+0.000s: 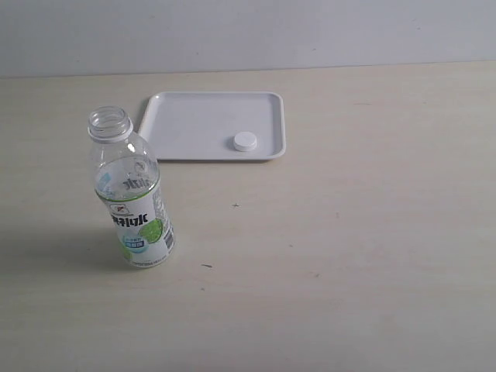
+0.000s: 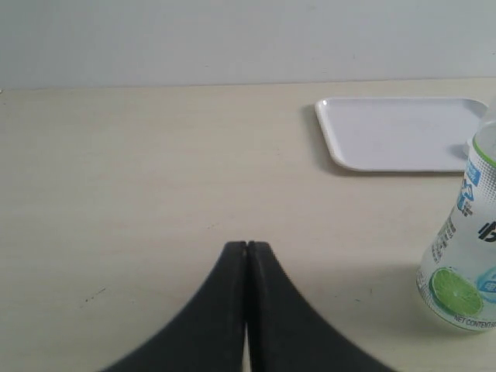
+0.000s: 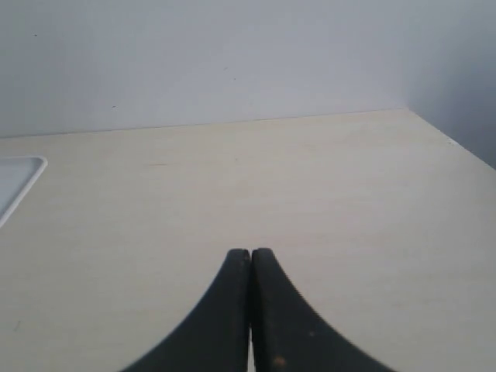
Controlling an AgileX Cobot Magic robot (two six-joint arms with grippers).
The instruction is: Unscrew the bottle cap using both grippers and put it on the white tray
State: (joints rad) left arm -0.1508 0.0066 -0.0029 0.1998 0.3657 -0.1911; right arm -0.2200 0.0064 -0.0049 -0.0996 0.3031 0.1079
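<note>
The clear bottle (image 1: 133, 198) with its white-and-green label stands upright on the table at the left, its threaded neck bare. The small white bottle cap (image 1: 245, 141) lies inside the white tray (image 1: 194, 116), near its front right corner. Neither gripper shows in the exterior view. In the left wrist view my left gripper (image 2: 247, 246) is shut and empty over bare table, with the bottle (image 2: 465, 263) and the tray (image 2: 387, 132) off to one side. My right gripper (image 3: 251, 253) is shut and empty too, with only a corner of the tray (image 3: 15, 182) in sight.
A pale wooden table (image 1: 349, 256) meets a light grey wall (image 1: 248, 31) at the back. The table's corner and side edge (image 3: 449, 139) show in the right wrist view.
</note>
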